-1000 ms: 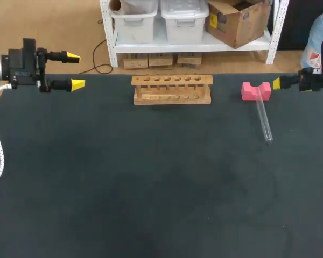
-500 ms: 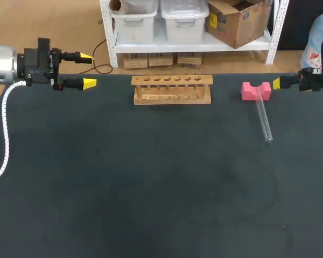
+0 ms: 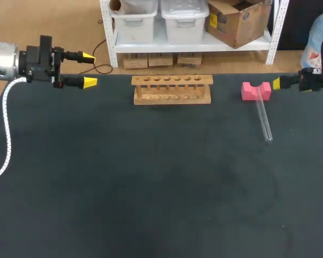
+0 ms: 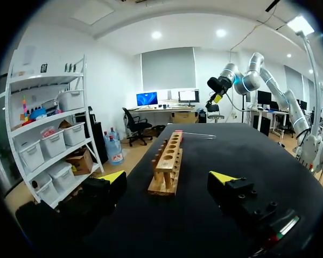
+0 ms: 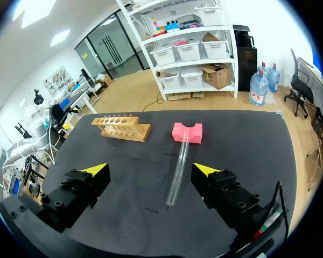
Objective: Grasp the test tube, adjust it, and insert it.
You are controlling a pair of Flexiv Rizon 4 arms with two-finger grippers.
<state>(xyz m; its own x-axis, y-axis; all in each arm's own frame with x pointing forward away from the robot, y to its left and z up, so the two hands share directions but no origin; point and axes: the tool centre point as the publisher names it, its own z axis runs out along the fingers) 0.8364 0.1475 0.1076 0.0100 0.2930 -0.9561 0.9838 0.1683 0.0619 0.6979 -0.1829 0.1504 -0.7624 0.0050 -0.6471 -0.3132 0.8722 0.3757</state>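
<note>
Tube (image 5: 177,173) lying ahead of, between R fingers (image 5: 203,170), spreading wide, holding nothing; L fingers (image 4: 222,177) gaping too, empty. Glass prob. light, slick, fragile: taking mid-length, gently.

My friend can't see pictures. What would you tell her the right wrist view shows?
A clear test tube lies on the black table, its far end resting on a pink block, just ahead of the open right gripper with its two yellow tips. A wooden rack with a row of holes stands farther away, beside the block.
</note>
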